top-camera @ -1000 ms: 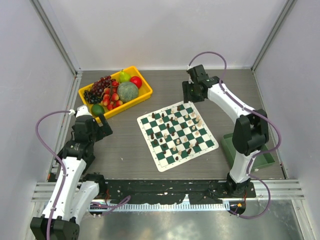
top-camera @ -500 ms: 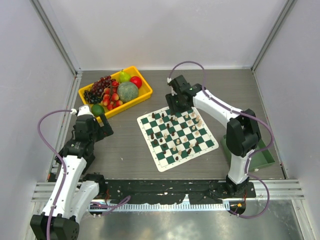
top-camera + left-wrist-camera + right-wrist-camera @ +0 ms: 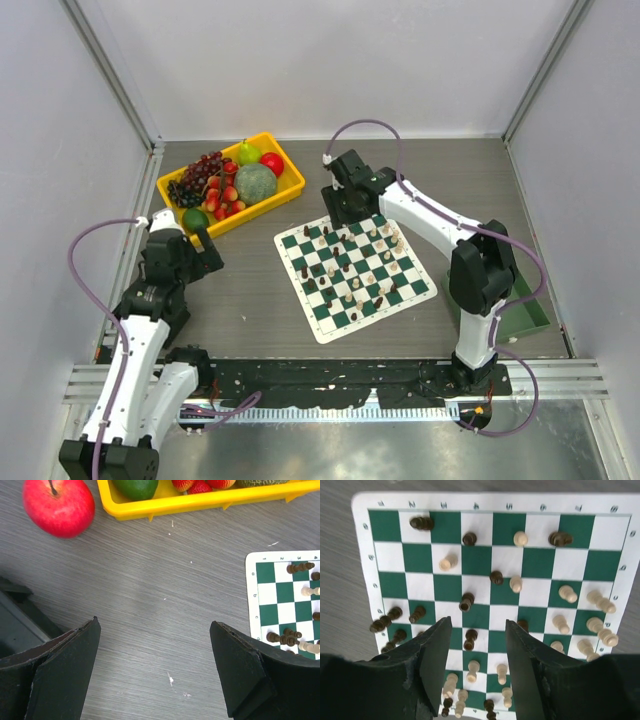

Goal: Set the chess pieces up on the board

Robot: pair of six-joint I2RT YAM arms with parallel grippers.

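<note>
Swung leftward since a second ago, the right claw is now held above the far edge of the board, where it had earlier been beyond the board's far right corner. Its jaws are parted and nothing is clamped between them; squares and pieces are seen through the gap. Below it, the chess pieces are scattered over the green and white squares with dark and cream mixed together: all are upright. A cluster of cream ones is gathered along one edge, and a few dark ones are standing near the opposite border. In the top view, the board is laid at an angle in the middle of the grey tabletop. A green tray is partly hidden behind the right arm, near the right wall. The left claw is held high over bare tabletop to the left of the board. Its jaws are spread wide and empty. Beyond it, a red apple is lying on the tabletop just beside a yellow tray of fruit.
</note>
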